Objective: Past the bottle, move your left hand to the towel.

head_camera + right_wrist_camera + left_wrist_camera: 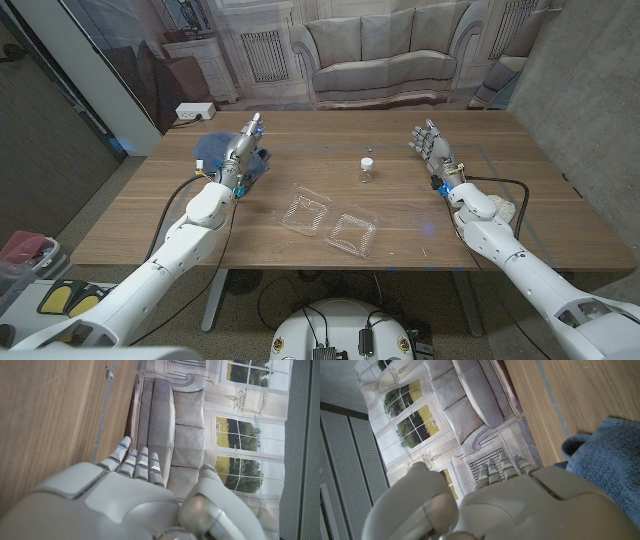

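A blue towel (213,153) lies crumpled at the table's far left, and its folds (610,465) run beside my left hand in the left wrist view. My left hand (243,148) is over the towel's right part, fingers straight and together, holding nothing; whether it touches the cloth I cannot tell. A small clear bottle (367,169) with a white cap stands upright mid-table, well to the right of that hand. My right hand (433,146) is raised at the far right, fingers spread, empty.
A clear plastic clamshell container (328,221) lies open on the table in front of the bottle. A black cable (500,184) runs along the right arm. A white box (195,111) sits on the far left corner. A sofa backdrop stands behind the table.
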### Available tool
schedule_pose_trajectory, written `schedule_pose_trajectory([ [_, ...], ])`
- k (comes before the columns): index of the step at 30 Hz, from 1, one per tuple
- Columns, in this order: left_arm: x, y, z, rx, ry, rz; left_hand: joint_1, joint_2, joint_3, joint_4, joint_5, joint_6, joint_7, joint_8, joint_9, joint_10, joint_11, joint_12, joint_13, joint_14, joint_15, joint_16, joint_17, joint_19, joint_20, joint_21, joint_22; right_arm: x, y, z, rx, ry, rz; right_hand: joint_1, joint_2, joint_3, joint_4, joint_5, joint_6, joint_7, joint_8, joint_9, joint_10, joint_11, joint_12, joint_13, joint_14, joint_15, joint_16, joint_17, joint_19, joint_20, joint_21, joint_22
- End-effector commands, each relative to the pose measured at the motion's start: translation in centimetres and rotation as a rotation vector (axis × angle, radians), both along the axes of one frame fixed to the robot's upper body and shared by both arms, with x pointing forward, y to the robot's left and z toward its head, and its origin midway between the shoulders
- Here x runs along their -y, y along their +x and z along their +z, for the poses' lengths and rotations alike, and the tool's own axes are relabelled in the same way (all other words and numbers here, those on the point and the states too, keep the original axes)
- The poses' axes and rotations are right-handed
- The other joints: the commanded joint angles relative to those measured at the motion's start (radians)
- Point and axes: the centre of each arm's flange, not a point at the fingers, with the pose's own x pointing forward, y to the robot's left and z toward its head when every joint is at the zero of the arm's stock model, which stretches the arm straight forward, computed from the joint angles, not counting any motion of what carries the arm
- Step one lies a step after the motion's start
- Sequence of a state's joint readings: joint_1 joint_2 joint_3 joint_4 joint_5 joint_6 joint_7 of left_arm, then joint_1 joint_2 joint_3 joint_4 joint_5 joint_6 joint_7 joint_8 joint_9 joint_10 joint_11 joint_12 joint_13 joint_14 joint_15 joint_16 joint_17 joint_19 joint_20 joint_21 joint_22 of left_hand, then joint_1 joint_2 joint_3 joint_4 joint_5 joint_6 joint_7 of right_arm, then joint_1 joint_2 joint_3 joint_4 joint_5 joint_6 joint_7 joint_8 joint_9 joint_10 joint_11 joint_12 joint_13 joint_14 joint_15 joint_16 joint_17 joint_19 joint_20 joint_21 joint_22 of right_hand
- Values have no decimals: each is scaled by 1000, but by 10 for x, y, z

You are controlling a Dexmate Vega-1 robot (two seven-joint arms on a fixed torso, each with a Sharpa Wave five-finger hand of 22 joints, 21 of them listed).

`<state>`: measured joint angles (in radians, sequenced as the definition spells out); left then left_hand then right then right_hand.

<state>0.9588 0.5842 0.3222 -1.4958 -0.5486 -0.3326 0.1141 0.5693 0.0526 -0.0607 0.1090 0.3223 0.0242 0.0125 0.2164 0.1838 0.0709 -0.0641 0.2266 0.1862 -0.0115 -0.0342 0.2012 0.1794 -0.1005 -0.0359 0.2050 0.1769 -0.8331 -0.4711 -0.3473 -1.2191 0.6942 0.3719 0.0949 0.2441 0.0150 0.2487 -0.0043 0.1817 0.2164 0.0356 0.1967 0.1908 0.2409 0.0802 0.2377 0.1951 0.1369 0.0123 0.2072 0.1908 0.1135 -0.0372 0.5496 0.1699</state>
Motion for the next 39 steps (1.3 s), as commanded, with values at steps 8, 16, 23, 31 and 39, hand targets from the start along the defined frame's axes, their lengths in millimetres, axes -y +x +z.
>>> schedule_pose_trajectory([
  [8,-17,-21,0,41,-13,31,10,9,2,-6,5,10,-2,6,2,15,0,1,3,11,-5,-2,1,5,-13,3,2,-3,-2,8,20,2,4,6,7,1,-2,5,12,0,9,3,11,0,5,0,13,0,2,-1,14,-19,-9,4],
  [16,-21,-33,0,76,-12,53,15,11,1,-8,5,18,-3,6,2,23,-3,2,3,17,-6,-1,1,9,-13,3,2,3,-4,8,24,16,17,5,7,1,-3,5,6,2,6,3,12,0,5,0,17,-1,2,-1,18,-20,-13,4],
  [23,-20,-32,-3,80,-43,-16,18,12,0,-9,5,27,-3,7,2,29,-3,2,3,22,-8,-2,1,11,-15,3,2,7,-2,4,22,42,44,5,7,0,-3,5,5,3,6,3,17,-1,6,0,19,-1,2,-1,20,-18,-15,4],
  [31,-18,-32,-4,105,-13,65,21,13,-1,-11,5,27,-3,4,2,27,-7,-1,3,19,-11,-5,1,7,-17,1,3,8,-4,5,32,51,48,4,7,-1,-3,5,-1,6,3,3,19,-3,6,-1,23,-1,2,-1,24,-18,-18,4],
  [39,-28,-44,-11,132,-7,167,24,14,-2,-12,5,29,-4,3,2,28,-10,-3,3,19,-11,-6,1,8,-21,0,3,14,-13,15,44,31,38,3,7,-2,-3,4,-2,6,2,3,21,-3,6,-1,24,-1,1,-1,27,-16,-20,4],
])
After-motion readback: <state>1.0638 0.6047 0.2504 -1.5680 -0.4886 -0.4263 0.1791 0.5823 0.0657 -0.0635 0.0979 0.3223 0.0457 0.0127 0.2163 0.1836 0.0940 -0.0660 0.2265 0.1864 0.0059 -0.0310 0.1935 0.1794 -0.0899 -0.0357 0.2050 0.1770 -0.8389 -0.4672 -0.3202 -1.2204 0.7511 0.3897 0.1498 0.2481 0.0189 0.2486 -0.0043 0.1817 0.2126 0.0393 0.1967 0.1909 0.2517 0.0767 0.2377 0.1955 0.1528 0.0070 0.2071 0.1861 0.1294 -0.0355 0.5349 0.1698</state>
